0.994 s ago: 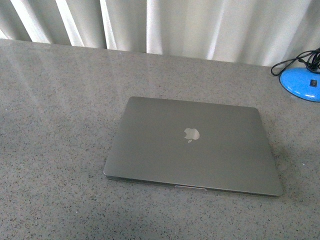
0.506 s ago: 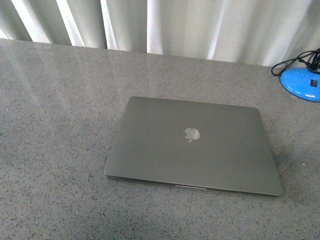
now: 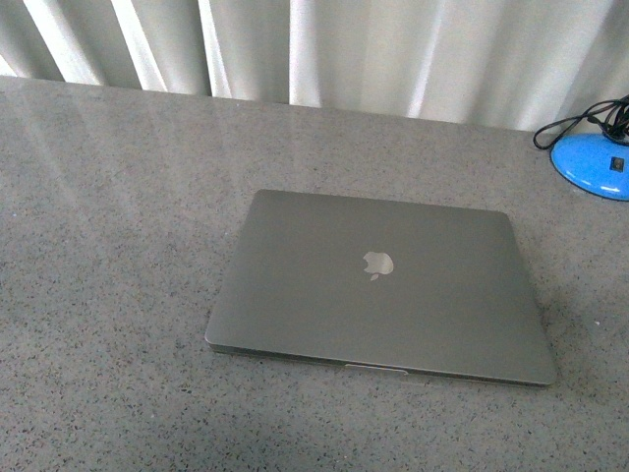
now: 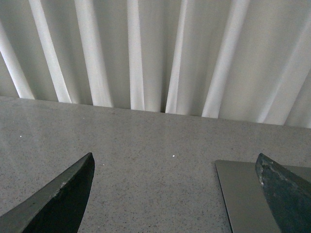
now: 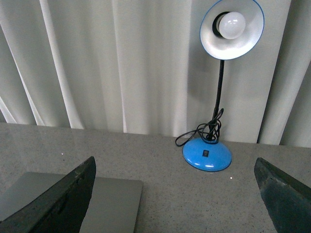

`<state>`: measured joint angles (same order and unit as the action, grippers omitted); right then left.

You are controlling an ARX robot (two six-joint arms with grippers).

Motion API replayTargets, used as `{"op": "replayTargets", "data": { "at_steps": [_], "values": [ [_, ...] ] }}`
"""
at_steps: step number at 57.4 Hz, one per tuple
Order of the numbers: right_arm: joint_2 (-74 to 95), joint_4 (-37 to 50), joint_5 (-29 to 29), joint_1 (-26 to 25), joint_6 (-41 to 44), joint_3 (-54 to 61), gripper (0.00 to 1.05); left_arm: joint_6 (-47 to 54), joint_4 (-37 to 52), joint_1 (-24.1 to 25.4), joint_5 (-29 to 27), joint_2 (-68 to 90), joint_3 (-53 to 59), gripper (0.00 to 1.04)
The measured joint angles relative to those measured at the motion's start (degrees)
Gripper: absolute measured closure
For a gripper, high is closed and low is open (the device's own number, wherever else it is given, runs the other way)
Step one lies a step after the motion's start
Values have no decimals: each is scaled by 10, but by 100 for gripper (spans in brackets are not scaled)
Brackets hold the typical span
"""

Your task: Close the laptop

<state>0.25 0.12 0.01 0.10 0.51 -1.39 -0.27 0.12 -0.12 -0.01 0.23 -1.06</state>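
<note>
Matt brushed-metal laptop (image 3: 378,290), speckled glossy stone-look table (image 3: 108,197), white cloth curtain (image 3: 373,49), glossy blue lamp base (image 5: 207,155)

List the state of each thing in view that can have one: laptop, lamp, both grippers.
laptop: lid shut, lying flat on the table, logo up.
lamp: upright, bulb unlit, cord coiled at its blue base.
left gripper: open, empty.
right gripper: open, empty.

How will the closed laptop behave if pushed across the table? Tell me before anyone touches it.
The laptop lies flat with its lid shut, so it should slide rather than tip. Its smooth metal lid looks slippery to grip. It probably moves as one stiff slab on the speckled table.
</note>
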Motion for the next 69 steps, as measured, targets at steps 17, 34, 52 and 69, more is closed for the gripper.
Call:
{"op": "replayTargets", "data": {
  "at_steps": [17,34,52,69],
  "values": [
    [0,0,0,0,0,0,10,0,0,0,0,0,0,7],
    [0,0,0,0,0,0,10,0,0,0,0,0,0,7],
    [0,0,0,0,0,0,10,0,0,0,0,0,0,7],
    [0,0,0,0,0,0,10,0,0,0,0,0,0,7]
  ]
}}
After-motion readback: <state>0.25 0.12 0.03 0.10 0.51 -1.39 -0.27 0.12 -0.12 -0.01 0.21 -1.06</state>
